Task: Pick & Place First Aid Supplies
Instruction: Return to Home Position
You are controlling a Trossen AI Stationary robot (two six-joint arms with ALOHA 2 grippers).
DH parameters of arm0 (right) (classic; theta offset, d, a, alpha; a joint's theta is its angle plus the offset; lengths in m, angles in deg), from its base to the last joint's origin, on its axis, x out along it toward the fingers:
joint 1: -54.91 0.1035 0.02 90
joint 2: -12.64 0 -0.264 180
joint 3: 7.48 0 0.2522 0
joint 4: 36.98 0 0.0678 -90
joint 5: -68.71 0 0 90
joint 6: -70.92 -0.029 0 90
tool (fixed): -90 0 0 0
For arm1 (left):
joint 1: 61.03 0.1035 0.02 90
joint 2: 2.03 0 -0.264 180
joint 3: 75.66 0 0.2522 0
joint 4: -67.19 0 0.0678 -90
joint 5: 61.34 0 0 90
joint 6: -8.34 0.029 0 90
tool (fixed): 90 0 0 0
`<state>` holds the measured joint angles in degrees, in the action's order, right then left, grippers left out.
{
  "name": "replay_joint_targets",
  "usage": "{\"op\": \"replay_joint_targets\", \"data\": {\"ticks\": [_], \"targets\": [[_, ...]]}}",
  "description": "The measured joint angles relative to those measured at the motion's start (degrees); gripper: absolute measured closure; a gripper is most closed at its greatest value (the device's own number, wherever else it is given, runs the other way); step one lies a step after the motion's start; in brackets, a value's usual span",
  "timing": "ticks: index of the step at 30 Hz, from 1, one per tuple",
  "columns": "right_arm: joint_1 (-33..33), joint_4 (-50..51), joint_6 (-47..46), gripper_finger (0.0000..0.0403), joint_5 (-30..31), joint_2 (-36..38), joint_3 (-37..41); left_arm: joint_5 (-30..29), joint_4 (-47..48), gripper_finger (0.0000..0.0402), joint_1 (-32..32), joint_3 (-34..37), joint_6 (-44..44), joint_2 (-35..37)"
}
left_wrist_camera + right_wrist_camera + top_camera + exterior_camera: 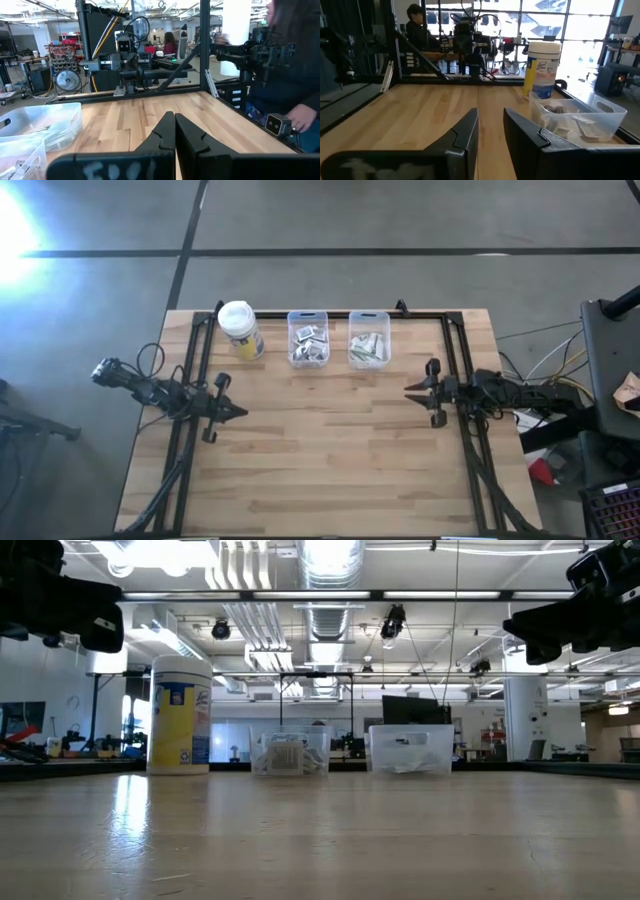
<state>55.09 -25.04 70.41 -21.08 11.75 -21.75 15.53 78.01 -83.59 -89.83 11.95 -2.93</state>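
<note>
Robotics lab: exposed ceiling ducts (325,565), parts rack (62,56), concrete floor (350,215), more arm rigs (125,52) beyond bench (330,450).

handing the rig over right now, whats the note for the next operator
Left gripper: shut, empty, raised over the table's left side.
Right gripper: slightly open, empty, over the right side.
Packets lie in the left clear bin and right clear bin at the far edge, by the yellow container; none seen loose on the table.
Done: sorting, apparently. Left: probably only parking the arms.
</note>
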Motion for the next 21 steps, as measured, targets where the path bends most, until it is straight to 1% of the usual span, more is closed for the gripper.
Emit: {"op": "replay_joint_targets", "data": {"ticks": [4, 15, 21], "targets": [[0.0, 0.0, 0.8, 0.0315, 0.0, 0.0, 0.0, 0.0, 0.0, 0.0401, 0.0, 0.0, 0.0, 0.0], [0.0, 0.0, 0.9, 0.0335, 0.0, 0.0, 0.0, 0.0, 0.0, 0.0401, 0.0, 0.0, 0.0, 0.0], [0.0, 0.0, 0.9, 0.0336, 0.0, 0.0, 0.0, 0.0, 0.0, 0.0401, 0.0, 0.0, 0.0, 0.0]]}}
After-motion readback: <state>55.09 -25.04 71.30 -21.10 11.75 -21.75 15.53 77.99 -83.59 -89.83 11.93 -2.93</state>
